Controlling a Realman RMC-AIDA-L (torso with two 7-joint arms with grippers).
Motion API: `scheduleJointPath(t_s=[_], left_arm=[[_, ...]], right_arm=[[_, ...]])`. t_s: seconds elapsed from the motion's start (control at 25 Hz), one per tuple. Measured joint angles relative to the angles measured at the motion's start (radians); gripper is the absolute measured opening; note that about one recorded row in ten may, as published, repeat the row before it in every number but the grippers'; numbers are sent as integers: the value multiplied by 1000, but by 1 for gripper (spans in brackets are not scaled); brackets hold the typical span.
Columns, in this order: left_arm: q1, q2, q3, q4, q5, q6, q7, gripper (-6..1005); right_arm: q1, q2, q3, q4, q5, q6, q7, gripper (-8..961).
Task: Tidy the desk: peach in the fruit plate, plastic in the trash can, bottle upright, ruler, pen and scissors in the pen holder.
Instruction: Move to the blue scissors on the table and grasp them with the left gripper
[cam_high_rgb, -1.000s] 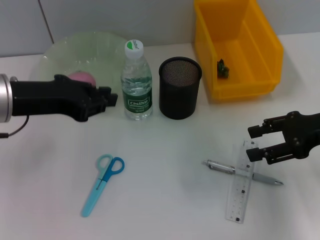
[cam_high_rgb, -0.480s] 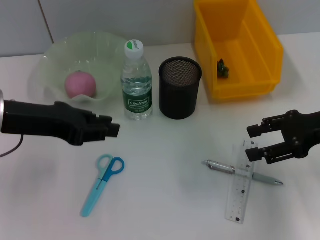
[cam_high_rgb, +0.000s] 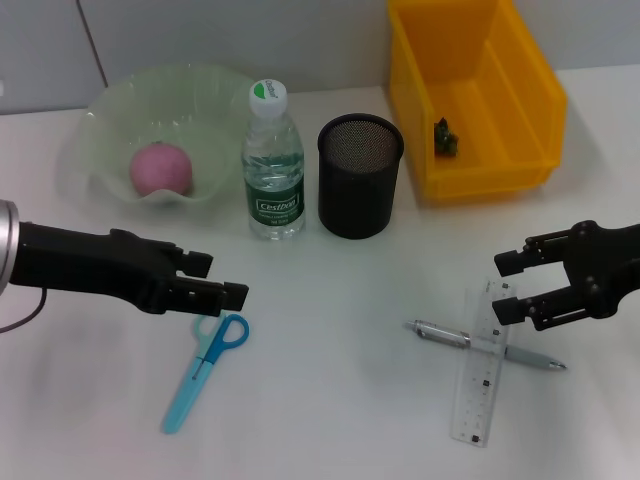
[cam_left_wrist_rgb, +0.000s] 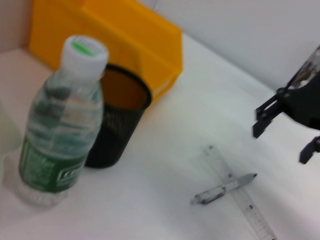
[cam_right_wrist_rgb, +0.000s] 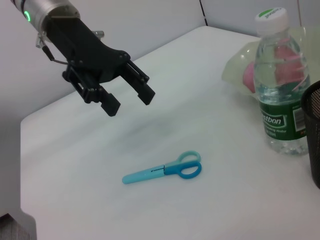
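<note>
My left gripper (cam_high_rgb: 223, 279) hangs open just behind the handles of the blue scissors (cam_high_rgb: 205, 365), which lie flat; the right wrist view shows this gripper (cam_right_wrist_rgb: 128, 95) above the scissors (cam_right_wrist_rgb: 164, 170). A pink peach (cam_high_rgb: 160, 168) rests in the glass fruit plate (cam_high_rgb: 100, 115). The bottle (cam_high_rgb: 273, 160) stands upright beside the black mesh pen holder (cam_high_rgb: 360, 176). A clear ruler (cam_high_rgb: 481, 372) and a silver pen (cam_high_rgb: 487, 345) lie crossed, with my right gripper (cam_high_rgb: 509, 286) open just behind them. A small piece of dark plastic (cam_high_rgb: 445, 137) lies in the yellow trash can (cam_high_rgb: 530, 80).
The left wrist view shows the bottle (cam_left_wrist_rgb: 60, 130), the pen holder (cam_left_wrist_rgb: 117, 120), the trash can (cam_left_wrist_rgb: 100, 30), the ruler (cam_left_wrist_rgb: 240, 197), the pen (cam_left_wrist_rgb: 222, 187) and the right gripper (cam_left_wrist_rgb: 285, 127). Bare white tabletop lies between the scissors and the pen.
My left arm has swung off the fruit plate towards the front, ending over the scissors' handles, and the peach now shows in the plate. The right arm has stayed still.
</note>
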Motion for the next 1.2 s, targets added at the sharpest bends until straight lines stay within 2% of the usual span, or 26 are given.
scheduleJointPath(t_s=[0.4, 0.6, 1.0, 1.08, 1.2], left_arm=[[-27, -6, 10, -9, 64, 12, -62, 840], [-65, -5, 41, -3, 147, 15, -213, 866], [-192, -8, 203, -22, 377, 26, -503, 864], [-242, -11, 253, -72, 430, 15, -565, 864], [-263, -12, 279, -103, 445, 0, -579, 863]], right_arm=[[-9, -5, -1, 0, -2, -30, -23, 748], [-11, -2, -1, 7, -2, -30, -51, 748], [-10, 1, -1, 7, -15, -27, -104, 747], [-8, 1, -1, 8, -16, -24, -114, 747], [-5, 1, -1, 8, -17, -25, -118, 747]])
